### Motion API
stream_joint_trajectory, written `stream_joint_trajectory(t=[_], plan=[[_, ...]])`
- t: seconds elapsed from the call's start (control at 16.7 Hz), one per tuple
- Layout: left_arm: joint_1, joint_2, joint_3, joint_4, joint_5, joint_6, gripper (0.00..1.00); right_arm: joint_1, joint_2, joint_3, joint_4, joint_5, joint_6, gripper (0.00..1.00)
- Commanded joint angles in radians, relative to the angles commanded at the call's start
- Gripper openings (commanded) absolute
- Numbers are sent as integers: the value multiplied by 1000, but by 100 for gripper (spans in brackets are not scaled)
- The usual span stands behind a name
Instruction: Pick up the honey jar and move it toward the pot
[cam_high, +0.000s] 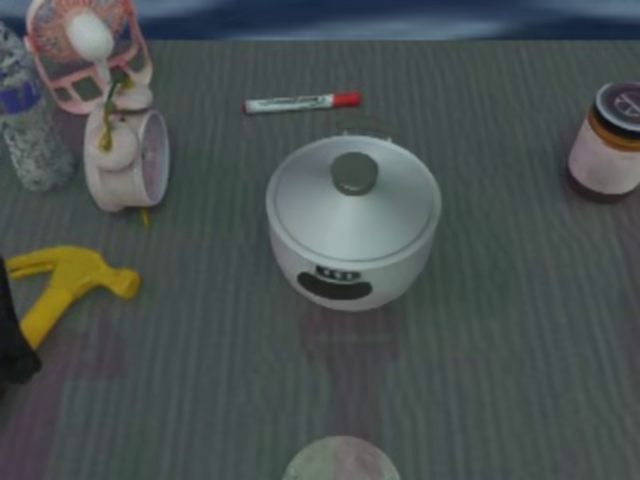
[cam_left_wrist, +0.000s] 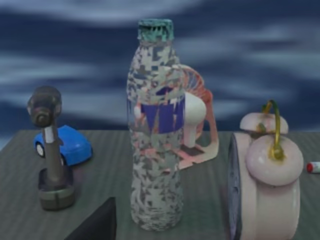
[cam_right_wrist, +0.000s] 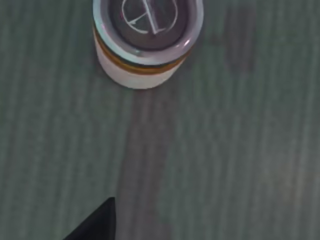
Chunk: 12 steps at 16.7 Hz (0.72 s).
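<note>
The honey jar (cam_high: 608, 140) is seen standing upright at the far right of the table (cam_high: 500, 330), close to the right edge. Its dark round lid, amber band and white label are visible. In the right wrist view the honey jar (cam_right_wrist: 145, 40) is seen from above, with nothing touching it; only a dark finger tip (cam_right_wrist: 97, 222) of the right gripper is seen at the frame edge, well apart from the jar. Whether the fingers of the right gripper are spread or pressed together cannot be told.

The pot (cam_high: 352, 222) is placed in the middle of the table, its domed lid closed, well apart from the jar.

The left arm (cam_high: 12, 340) is seen only as a dark shape at the left edge, beside a yellow hammer (cam_high: 65, 285). The state of its fingers cannot be told either. A water bottle (cam_left_wrist: 156, 130), an alarm clock (cam_high: 125, 155) and a small pink fan (cam_high: 88, 50) are at the far left side, and a red-capped marker is behind the pot.
</note>
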Motion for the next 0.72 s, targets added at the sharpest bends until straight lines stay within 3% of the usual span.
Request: stream_joint_trajectory(t=[0.42,0.72], plan=[[0,0,0,0,0,0,100,38,653,673,-309,-32,-151,100],[0,0,0,0,0,0,100,66,896,920,-406,-53,-219,100]])
